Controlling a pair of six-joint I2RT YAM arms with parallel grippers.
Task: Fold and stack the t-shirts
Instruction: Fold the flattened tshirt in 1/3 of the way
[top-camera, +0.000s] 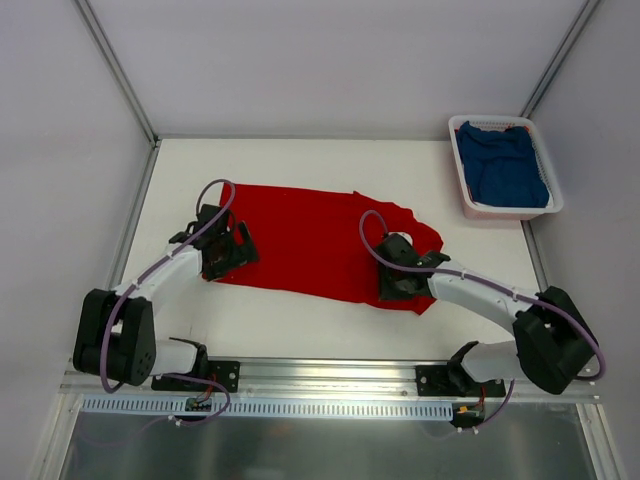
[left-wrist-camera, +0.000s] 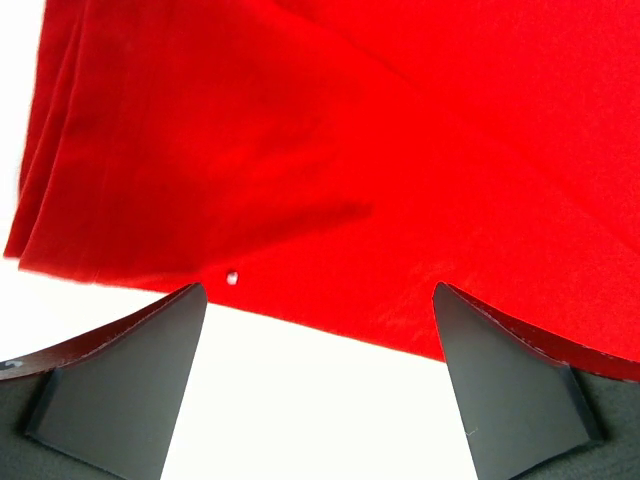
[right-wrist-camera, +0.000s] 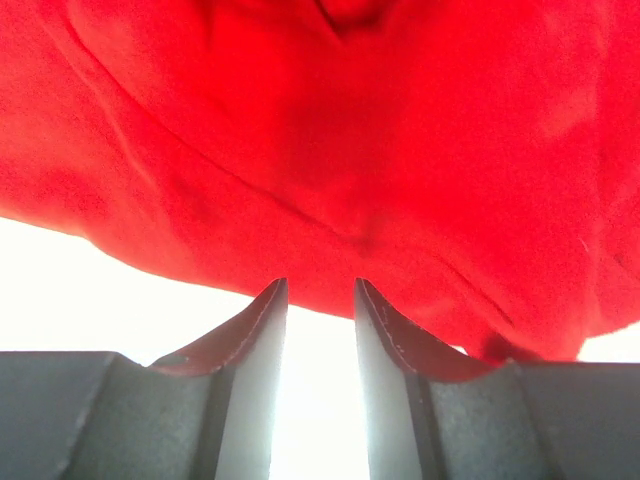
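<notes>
The red t-shirt (top-camera: 310, 245) lies spread flat across the middle of the table, its long side running left to right. My left gripper (top-camera: 228, 255) is at the shirt's left near edge. In the left wrist view it (left-wrist-camera: 318, 292) is wide open, its fingertips level with the hem of the red cloth (left-wrist-camera: 350, 150). My right gripper (top-camera: 397, 282) is at the shirt's right near edge. In the right wrist view it (right-wrist-camera: 320, 285) stands narrowly open, its tips at the edge of the rumpled red cloth (right-wrist-camera: 330, 120), with bare table between the fingers. The blue t-shirt (top-camera: 503, 165) lies crumpled in the basket.
The white slatted basket (top-camera: 500, 212) stands at the table's far right corner. Grey walls with metal posts close off the back and sides. A metal rail (top-camera: 330, 378) runs along the near edge by the arm bases. A tiny white speck (left-wrist-camera: 231, 277) sits on the hem.
</notes>
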